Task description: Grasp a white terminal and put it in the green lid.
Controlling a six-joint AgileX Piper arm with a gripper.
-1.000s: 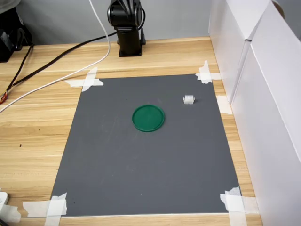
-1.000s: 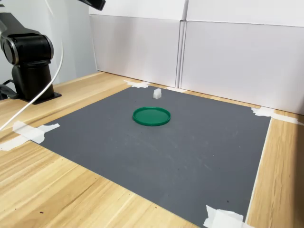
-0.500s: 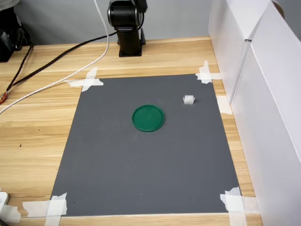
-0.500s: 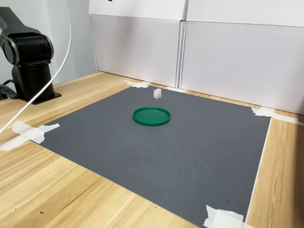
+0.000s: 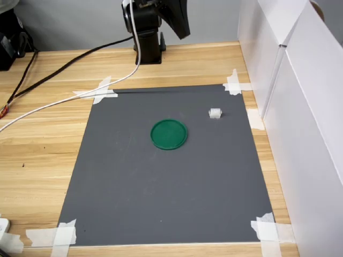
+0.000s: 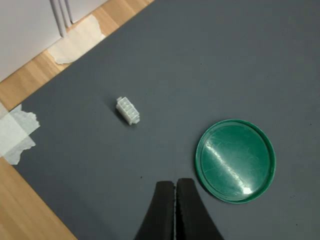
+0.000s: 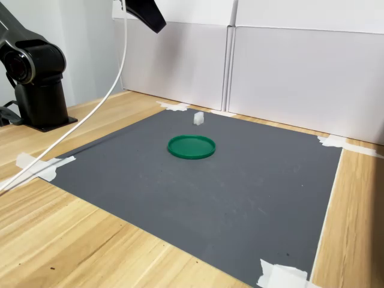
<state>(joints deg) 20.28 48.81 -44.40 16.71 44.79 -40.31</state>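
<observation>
The white terminal (image 5: 215, 113) (image 7: 198, 118) (image 6: 128, 110) lies on the grey mat, apart from the green lid (image 5: 169, 134) (image 7: 191, 146) (image 6: 235, 159), which lies flat and holds nothing. My gripper (image 5: 181, 29) (image 7: 156, 24) (image 6: 175, 186) hangs high above the mat's far edge, well clear of both. In the wrist view its two dark fingers are pressed together with nothing between them.
The grey mat (image 5: 171, 182) is taped at its corners to a wooden table. White box walls (image 5: 300, 107) stand along the first exterior view's right. The arm's base (image 5: 147, 43) stands behind the mat, with a white cable (image 5: 69, 93) and black cables trailing across the wood.
The gripper has swung into both exterior views, coming out over the mat's far edge. The white cable has shifted with it. Terminal and lid have not moved.
</observation>
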